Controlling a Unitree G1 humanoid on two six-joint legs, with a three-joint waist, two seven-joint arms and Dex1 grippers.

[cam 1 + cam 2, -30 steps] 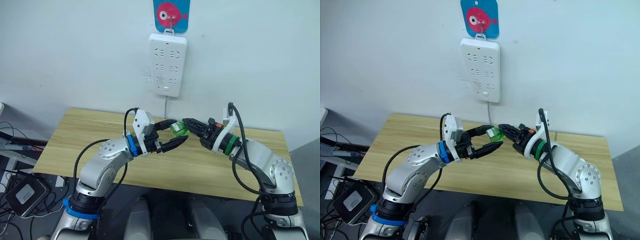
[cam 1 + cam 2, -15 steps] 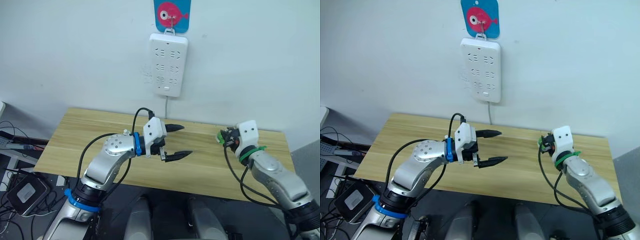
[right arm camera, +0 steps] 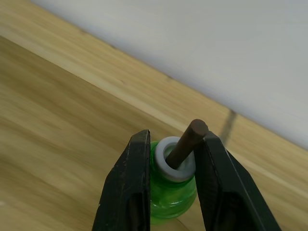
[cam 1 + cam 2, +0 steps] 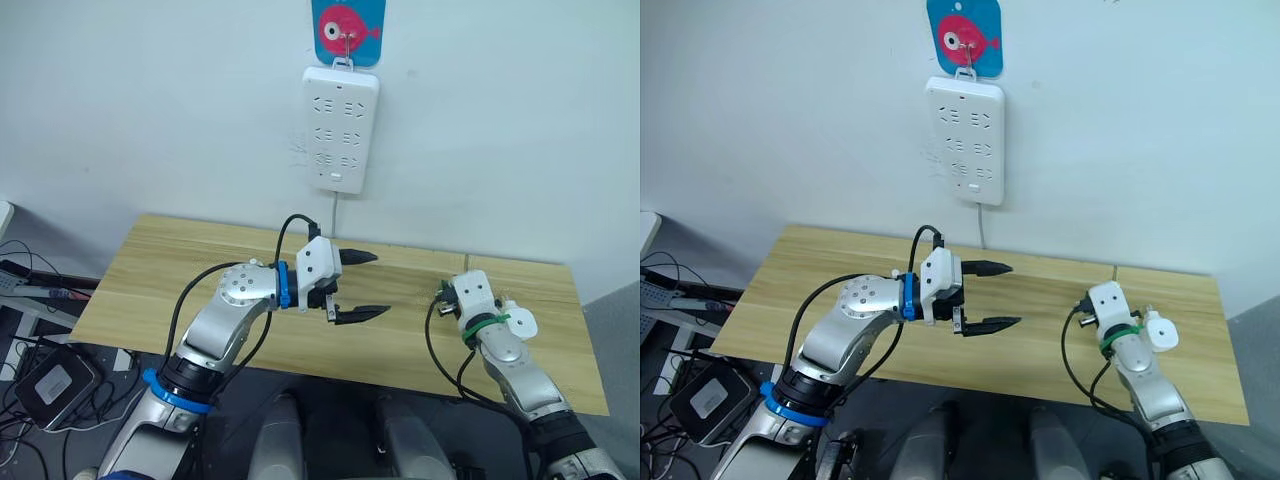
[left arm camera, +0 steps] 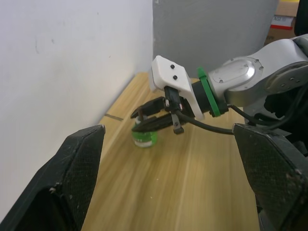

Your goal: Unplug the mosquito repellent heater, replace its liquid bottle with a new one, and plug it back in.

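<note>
Down and to the left of the power strip (image 4: 340,128): pale wooden bench (image 4: 160,270) with a straight grain and a seam between planks. Just below the strip, over the middle of the bench: left tool (image 4: 378,284), spread wide, gripping nothing, its two black fingers tapered and finely textured in the left wrist view. On the wall itself: the strip, a long white glossy plastic slab with three rows of sockets, hung from a hook on a blue card with a pink fish (image 4: 346,27), a thin cord dropping from its base. Nothing plugged into any socket, so the unplugging reads as done. Below and to the right of the strip: right tool (image 3: 175,140), pinching a liquid bottle (image 3: 174,187) by the shoulders, one black finger on each side. Small, round, translucent green plastic body, grey ring at the neck, a dark matte wick rod standing out of it at a slant. Held low at the bench, near the back edge; cannot tell whether the base rests on the wood. Cannot tell either whether this is the spent bottle or the fresh one. Further right of the strip, just beside the right forearm: a small white rounded body (image 4: 1160,333) with a little nub, probably the mosquito repellent heater, too small to be sure. Judged still to do: bottle fitted into the heater, heater pushed back into the strip.
</note>
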